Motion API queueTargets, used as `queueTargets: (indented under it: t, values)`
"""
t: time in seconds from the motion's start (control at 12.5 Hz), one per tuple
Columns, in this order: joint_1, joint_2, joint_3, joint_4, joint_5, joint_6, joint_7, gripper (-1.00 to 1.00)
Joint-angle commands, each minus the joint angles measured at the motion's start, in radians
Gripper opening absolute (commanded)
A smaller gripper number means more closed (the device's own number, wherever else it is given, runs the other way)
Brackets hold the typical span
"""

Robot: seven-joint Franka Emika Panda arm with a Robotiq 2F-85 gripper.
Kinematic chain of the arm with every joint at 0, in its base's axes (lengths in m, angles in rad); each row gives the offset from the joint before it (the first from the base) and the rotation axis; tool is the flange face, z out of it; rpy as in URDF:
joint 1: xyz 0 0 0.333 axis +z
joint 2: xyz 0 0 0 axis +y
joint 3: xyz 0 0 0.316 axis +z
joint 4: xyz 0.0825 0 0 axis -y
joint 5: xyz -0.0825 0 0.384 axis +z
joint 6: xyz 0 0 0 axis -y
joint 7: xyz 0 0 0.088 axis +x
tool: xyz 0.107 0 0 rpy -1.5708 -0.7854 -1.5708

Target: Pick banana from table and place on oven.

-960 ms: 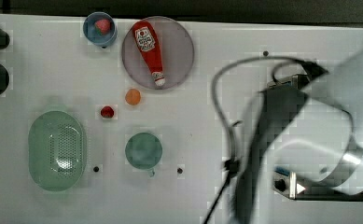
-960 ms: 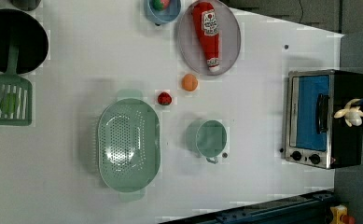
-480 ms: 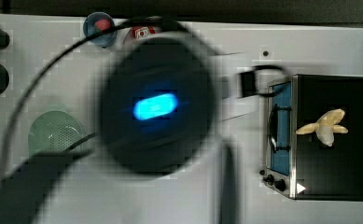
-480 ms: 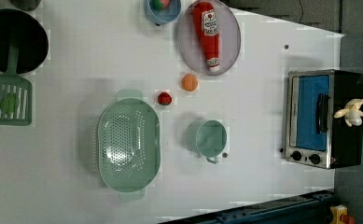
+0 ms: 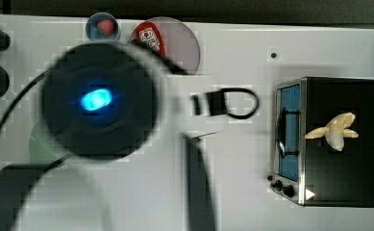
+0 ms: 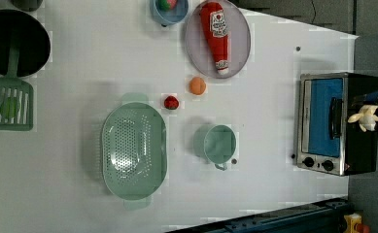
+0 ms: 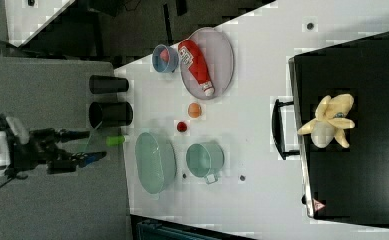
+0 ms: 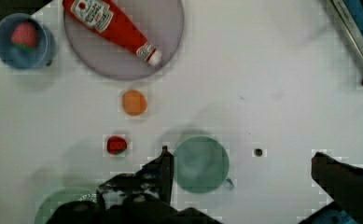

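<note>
The gripper (image 8: 240, 163) hangs high over the table (image 8: 263, 70) with its two fingers (image 8: 163, 165) wide apart and nothing between them. Right under it, the wrist view shows a green cup (image 8: 201, 164), a small red fruit (image 8: 117, 145) and a round orange fruit (image 8: 134, 102). A bit further off is a round grey plate (image 8: 123, 51) with a red ketchup bottle (image 8: 111, 25) lying on it, and a blue bowl (image 8: 23, 42) with something red inside.

In the left view, a big green strainer (image 6: 134, 150) sits near the green cup. At the left view's left there is a black pan (image 6: 14, 41) and a green spatula (image 6: 8, 104).

The oven (image 6: 335, 124) stands at the left view's right edge of the table, well apart from the other things. The banana (image 7: 328, 122) lies on the oven's black top with its peel flaps spread out. In the top view, the banana lies near the middle of that top. The arm (image 5: 98, 101) shows as a big dark blur there, with a blue light on it.
</note>
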Motion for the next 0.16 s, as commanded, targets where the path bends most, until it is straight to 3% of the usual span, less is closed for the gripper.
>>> queueTargets:
  t: [0.08, 0.16]
  values:
    - [-0.069, 0.032, -0.026, 0.016, -0.018, 0.000, 0.081, 1.00]
    - [-0.069, 0.034, -0.026, 0.016, -0.018, 0.000, 0.081, 1.00]
